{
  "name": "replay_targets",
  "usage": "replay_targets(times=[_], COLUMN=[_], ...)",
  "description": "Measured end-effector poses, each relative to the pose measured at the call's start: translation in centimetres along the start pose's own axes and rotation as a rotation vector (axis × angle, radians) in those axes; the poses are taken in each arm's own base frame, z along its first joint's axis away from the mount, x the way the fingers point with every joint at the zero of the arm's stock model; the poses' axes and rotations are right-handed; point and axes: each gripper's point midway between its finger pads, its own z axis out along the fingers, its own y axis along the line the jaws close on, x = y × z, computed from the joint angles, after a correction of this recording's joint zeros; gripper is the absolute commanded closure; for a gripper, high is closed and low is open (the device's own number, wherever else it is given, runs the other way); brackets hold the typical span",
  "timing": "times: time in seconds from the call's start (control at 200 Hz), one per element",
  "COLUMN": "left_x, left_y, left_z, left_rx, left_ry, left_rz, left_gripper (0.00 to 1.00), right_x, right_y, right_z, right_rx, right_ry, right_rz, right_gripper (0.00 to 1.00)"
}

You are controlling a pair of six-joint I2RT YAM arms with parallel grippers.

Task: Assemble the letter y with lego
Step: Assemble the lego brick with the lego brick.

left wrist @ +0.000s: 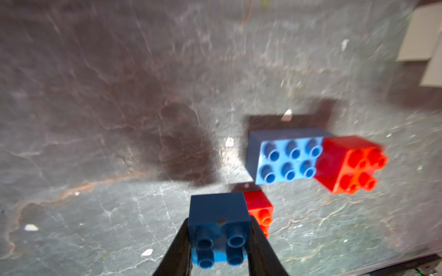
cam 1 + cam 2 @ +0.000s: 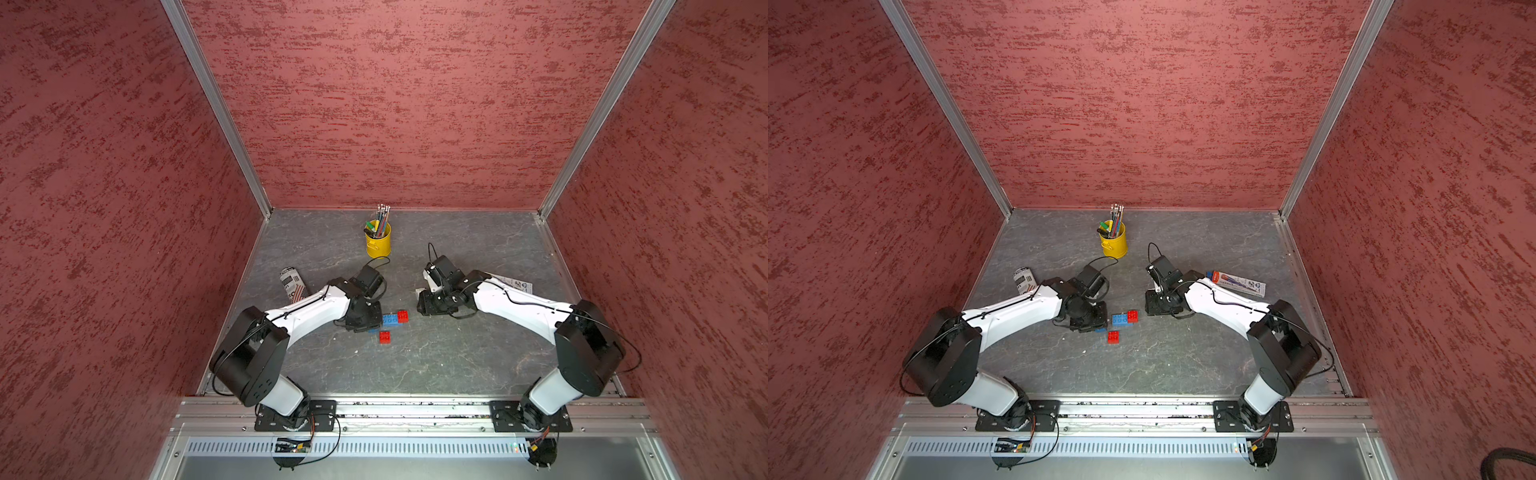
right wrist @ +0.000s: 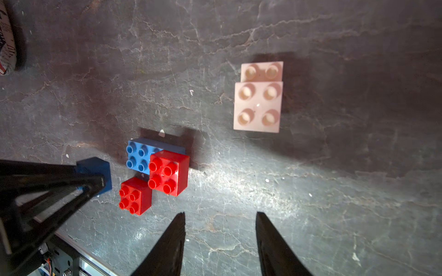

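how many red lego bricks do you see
2. One red brick sits on the end of the long blue brick; the other red brick lies on the table beside it, next to the square blue brick in the left tool. Others may be hidden.

Overhead stereo pair, wrist close-ups, shared lego (image 2: pixel 389 319)

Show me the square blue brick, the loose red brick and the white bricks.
square blue brick (image 1: pixel 217 208): left wrist view, on its plain side face.
loose red brick (image 3: pixel 133 196): right wrist view, on its studded top.
white bricks (image 3: pixel 257 106): right wrist view, on the upper brick's top.
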Motion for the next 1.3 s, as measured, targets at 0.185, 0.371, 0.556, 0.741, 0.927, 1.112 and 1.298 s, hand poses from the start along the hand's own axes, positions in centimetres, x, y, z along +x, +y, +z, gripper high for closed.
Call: replay_targets(times=[0.185, 0.371, 0.556, 0.741, 0.927, 1.112, 1.298], left_x=[-2.2, -3.0, -2.4, -2.0, -1.9, -2.0, -1.9], left_y=[-1.2, -2.1, -2.2, -2.4, -2.8, -2.9, -2.4], left_z=[-0.8, -0.3, 0.8, 1.5, 1.9, 1.9, 1.9], left_rx=[0.050, 0.070, 0.070, 0.062, 0.054, 0.021, -0.010], left_ry=[-0.020, 0.010, 0.058, 0.083, 0.093, 0.093, 0.089], left_rz=[-0.008, -0.007, -0.008, -0.002, 0.009, 0.020, 0.020], left_gripper=[0.84, 0.85, 0.87, 0.87, 0.87, 0.89, 0.90], right_x=[0.5, 0.6, 0.8, 0.9, 0.8, 0.8, 1.0], right_y=[-0.1, -0.1, -0.3, -0.3, -0.3, -0.3, -0.4], right_z=[0.2, -0.1, 0.1, 0.1, 0.1, 0.1, 0.2], right_rx=[-0.007, -0.017, -0.018, -0.018, -0.019, -0.021, -0.020], right_ry=[0.009, -0.003, -0.003, -0.003, -0.006, -0.007, -0.006], right_rz=[0.001, 0.000, 0.007, 0.013, 0.014, 0.015, 0.022], right_gripper=[0.50, 0.50, 0.50, 0.50, 0.50, 0.51, 0.51])
